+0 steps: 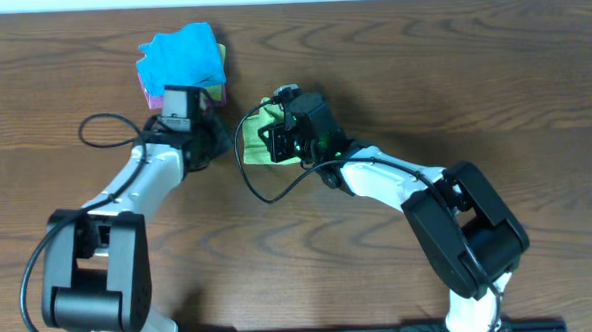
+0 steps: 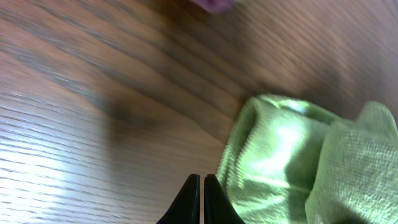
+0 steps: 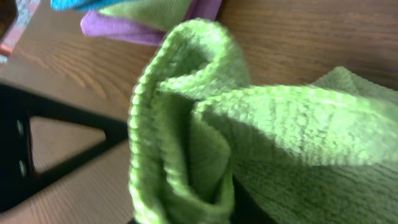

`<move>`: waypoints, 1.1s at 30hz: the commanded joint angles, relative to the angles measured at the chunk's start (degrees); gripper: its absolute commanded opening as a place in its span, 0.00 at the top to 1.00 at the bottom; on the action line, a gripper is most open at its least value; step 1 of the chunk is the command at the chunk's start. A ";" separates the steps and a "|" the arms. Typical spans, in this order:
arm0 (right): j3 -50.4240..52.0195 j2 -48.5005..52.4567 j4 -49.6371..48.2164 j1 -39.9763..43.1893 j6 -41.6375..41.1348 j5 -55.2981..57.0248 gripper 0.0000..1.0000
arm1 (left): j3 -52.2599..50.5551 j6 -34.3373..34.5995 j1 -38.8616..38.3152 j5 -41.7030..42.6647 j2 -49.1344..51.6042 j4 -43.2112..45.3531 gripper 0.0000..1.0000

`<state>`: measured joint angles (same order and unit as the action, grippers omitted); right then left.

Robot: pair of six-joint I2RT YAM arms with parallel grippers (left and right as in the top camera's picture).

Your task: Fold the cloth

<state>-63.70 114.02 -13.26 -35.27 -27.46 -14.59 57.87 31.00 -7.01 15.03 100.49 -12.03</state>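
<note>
So the left gripper [image 2: 201, 194] has its two black fingertips pressed tight together with nothing between them, sitting low over the brown wood-grain table [image 1: 471, 58]. The lime yellow-green soft microfibre cloth [image 2: 280, 162] lies just to the right of those tips, apart from them. The right gripper [image 1: 279, 133] is right on top of that cloth, which bunches up into a rolled fold filling its wrist camera. Its fingers are hidden by the fabric, so honestly can't tell if they're spread or pinching. Beyond the left gripper sits a crumpled bright blue cloth [image 1: 176, 53] over a pink-purple cloth [image 3: 118, 28].
</note>
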 commanded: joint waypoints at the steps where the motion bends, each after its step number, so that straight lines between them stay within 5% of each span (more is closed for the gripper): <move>1: -1.07 0.50 0.22 -0.61 1.01 -2.43 0.69 | 0.92 -1.27 2.95 -0.37 -1.07 -0.39 0.94; 14: -1.14 0.42 0.20 -0.61 0.68 -10.60 0.37 | 0.92 -1.49 9.73 -0.17 -4.24 -0.37 0.94; 23: -1.14 -2.03 2.19 0.37 -0.35 -11.45 0.34 | 0.92 -1.46 9.73 -0.02 -4.31 -0.42 0.94; 26: -1.14 -5.97 6.67 2.47 -0.33 -9.62 0.23 | 0.92 -1.49 9.73 0.96 -4.79 -0.90 0.94; 30: -1.14 -13.40 16.92 6.91 1.27 -7.23 0.01 | 0.92 -1.49 9.73 4.52 -6.29 -2.58 0.64; 33: -1.11 -19.30 25.44 10.36 4.48 -7.26 0.01 | 0.92 -1.46 9.73 6.80 -7.61 -4.74 0.38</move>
<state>-63.92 100.22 8.80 -27.59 -26.24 -22.68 57.87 29.82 2.55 18.41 95.09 -15.51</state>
